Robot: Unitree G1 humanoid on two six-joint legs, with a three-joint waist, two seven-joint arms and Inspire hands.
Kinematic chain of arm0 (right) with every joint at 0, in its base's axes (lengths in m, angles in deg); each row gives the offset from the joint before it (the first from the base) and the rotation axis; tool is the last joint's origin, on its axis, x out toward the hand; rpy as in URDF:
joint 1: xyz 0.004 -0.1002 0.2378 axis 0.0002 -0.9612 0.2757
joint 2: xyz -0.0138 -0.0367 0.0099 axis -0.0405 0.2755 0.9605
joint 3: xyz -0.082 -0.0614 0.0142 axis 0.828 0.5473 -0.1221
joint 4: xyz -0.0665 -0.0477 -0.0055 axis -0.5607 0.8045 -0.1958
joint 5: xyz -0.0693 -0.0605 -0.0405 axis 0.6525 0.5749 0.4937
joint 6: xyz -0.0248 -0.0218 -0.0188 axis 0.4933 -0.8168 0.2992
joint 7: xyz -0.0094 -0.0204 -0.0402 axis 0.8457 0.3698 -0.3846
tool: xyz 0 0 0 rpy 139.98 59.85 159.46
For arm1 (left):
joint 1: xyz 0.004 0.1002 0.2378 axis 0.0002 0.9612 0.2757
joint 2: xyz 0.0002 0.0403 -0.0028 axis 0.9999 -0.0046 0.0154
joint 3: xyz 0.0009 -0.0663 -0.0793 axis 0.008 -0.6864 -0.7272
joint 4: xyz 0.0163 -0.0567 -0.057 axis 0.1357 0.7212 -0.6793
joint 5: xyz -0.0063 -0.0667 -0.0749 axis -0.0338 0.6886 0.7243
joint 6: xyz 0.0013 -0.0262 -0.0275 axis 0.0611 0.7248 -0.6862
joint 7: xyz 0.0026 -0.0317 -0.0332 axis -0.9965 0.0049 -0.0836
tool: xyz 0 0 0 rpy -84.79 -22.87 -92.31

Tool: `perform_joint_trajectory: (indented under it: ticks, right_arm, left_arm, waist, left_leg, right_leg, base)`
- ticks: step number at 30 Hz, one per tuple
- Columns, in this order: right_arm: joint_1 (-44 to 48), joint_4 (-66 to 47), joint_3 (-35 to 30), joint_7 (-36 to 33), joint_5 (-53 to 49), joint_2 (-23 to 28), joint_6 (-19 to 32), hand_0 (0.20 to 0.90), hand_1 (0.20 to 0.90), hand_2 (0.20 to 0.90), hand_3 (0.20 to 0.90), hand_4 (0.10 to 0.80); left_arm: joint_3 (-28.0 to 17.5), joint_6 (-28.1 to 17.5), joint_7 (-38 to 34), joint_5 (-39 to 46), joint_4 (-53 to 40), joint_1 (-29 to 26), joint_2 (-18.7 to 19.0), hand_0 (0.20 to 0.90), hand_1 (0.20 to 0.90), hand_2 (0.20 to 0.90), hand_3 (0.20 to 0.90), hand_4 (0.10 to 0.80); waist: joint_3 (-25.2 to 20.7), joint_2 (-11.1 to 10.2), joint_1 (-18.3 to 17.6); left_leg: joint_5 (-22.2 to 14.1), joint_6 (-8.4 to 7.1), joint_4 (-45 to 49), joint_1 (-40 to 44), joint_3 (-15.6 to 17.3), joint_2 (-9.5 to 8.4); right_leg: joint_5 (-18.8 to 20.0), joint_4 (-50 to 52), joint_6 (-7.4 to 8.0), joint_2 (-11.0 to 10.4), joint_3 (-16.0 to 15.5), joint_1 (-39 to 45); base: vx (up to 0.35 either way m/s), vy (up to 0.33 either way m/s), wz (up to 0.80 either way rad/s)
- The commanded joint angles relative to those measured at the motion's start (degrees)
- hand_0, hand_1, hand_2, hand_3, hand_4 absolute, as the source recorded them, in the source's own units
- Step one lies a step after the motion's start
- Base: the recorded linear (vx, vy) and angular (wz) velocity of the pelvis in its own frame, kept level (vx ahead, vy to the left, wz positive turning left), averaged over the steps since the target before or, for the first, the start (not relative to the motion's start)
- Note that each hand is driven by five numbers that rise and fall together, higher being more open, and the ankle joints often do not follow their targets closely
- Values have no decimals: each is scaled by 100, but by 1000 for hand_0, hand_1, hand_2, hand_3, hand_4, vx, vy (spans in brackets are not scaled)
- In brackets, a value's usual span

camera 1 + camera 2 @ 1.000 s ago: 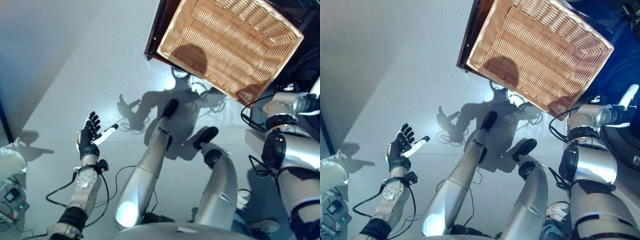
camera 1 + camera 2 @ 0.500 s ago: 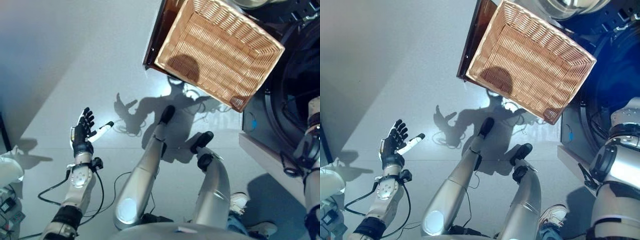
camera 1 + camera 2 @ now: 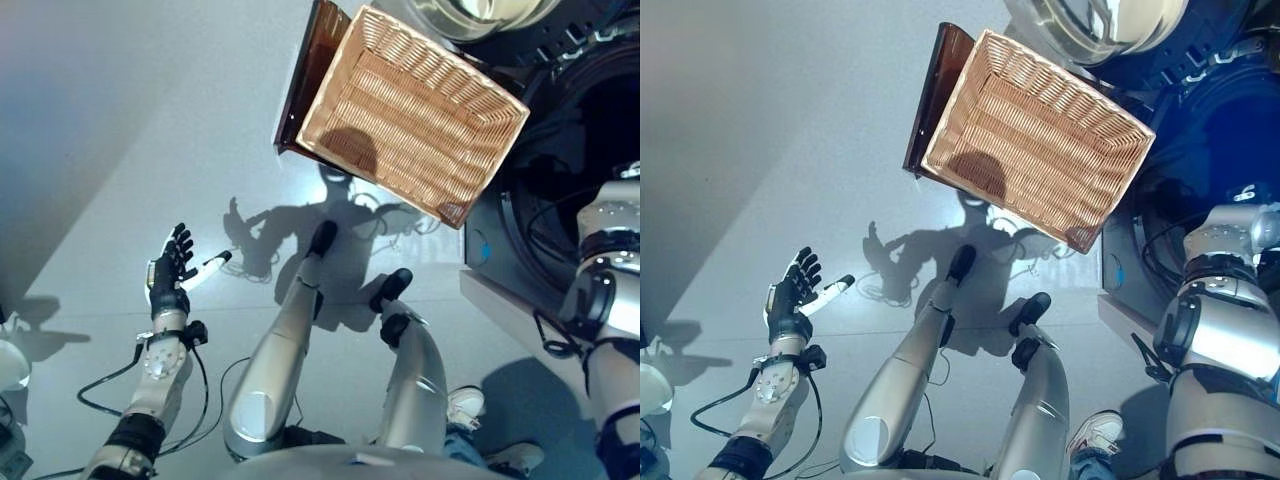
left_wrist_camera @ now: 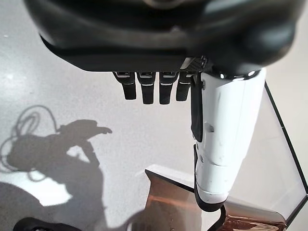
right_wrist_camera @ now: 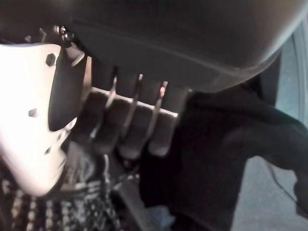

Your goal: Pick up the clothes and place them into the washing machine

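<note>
My right arm (image 3: pixel 608 250) reaches into the dark drum opening of the washing machine (image 3: pixel 560 140) at the right, and the eye views hide its hand. In the right wrist view my right hand (image 5: pixel 130 125) has its fingers curled over a black-and-white checked cloth (image 5: pixel 53 204) inside the dark drum. My left hand (image 3: pixel 170 283) is held out open and empty above the floor at the lower left; its straight fingers (image 4: pixel 154 89) show in the left wrist view. No other clothes are in view.
An empty wicker basket (image 3: pixel 410 105) rests on a dark brown stand (image 3: pixel 300 85) at the top middle, next to the washer. The washer's round glass door (image 3: pixel 1100 25) stands open above it. A person's white shoe (image 3: pixel 465 405) is near the bottom right.
The whole picture has shifted, so the camera moved and more of the washer and its door shows. My right forearm is still in view at the right. The left hand stays open.
</note>
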Motion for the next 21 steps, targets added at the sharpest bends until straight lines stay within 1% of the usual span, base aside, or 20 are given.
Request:
perform_joint_trajectory:
  ticks: [1,2,3,5,9,10,11,14,19,21]
  right_arm:
    - [-931,-421,279,4,273,305,1047,900,900,900,900,800]
    - [-935,-426,277,9,269,296,1049,900,900,900,900,800]
    - [-1031,-311,202,27,128,-4,1066,900,900,900,900,800]
    - [-1057,-207,113,21,-16,-146,1039,900,900,900,900,800]
    - [-1074,-75,49,-17,-233,-667,1040,900,900,900,900,800]
    - [-1082,-84,50,-17,-239,-685,1049,900,900,900,900,800]
    - [-1056,-92,44,-41,-294,-805,1078,900,900,900,900,800]
    - [-1100,-84,12,-26,-429,-1104,1091,900,900,900,900,800]
    - [-1029,-136,23,2,-547,-1382,1103,900,900,900,900,800]
    - [-1046,-177,31,-5,-536,-1429,1123,900,900,900,900,800]
  left_arm:
    - [-469,-307,41,134,55,483,256,900,900,900,900,800]
    - [-475,-307,42,134,54,488,260,900,900,900,900,800]
    - [-428,-283,60,178,33,451,229,900,900,900,900,800]
    - [-337,-302,113,215,-140,463,216,900,900,900,900,800]
    - [-213,-224,140,247,-14,449,185,900,900,900,900,800]
    - [-216,-233,144,248,7,443,190,900,900,900,900,800]
    - [-197,-235,133,263,53,438,174,900,900,900,900,800]
    - [-132,-220,153,319,4,470,134,900,900,900,900,800]
    - [-16,-195,161,303,-118,497,172,900,900,900,900,800]
    - [-56,-204,140,307,-178,517,175,900,900,900,900,800]
  waist:
    - [-547,-168,-80]
    - [-547,-173,-84]
    - [-538,-129,-64]
    - [-501,-55,-42]
    - [-457,111,41]
    - [-422,126,64]
    - [-439,138,53]
    - [-405,223,93]
    - [-341,370,136]
    - [-334,388,131]
  left_leg:
    - [-315,-375,-67,-93,-174,85]
    - [-321,-375,-58,-95,-174,85]
    - [-482,-401,1,-90,-211,54]
    - [-489,-420,24,-158,-221,34]
    - [-458,-431,6,-257,-234,0]
    - [-336,-422,22,-313,-211,3]
    - [-489,-428,45,-295,-236,-20]
    - [-528,-407,83,-377,-210,-53]
    - [-641,-374,390,-656,-172,-103]
    - [-710,-363,559,-775,-149,-116]
  right_leg:
    - [-93,-210,217,199,-140,190]
    - [-95,-207,217,199,-141,190]
    - [-248,-170,251,204,-100,222]
    - [-279,-142,254,184,-133,208]
    - [-318,-101,253,151,-173,162]
    - [-212,-99,215,133,-242,117]
    - [-355,-60,258,136,-167,136]
    - [-410,15,257,108,-175,72]
    - [-498,232,258,51,-123,-153]
    - [-536,353,251,46,-116,-243]
  base:
    - [0,0,0]
    - [100,-35,-1]
    - [112,-58,-1]
    - [67,-33,6]
    - [-10,27,18]
    - [13,29,19]
    - [20,27,17]
    - [60,29,2]
    - [21,51,4]
    - [6,41,4]
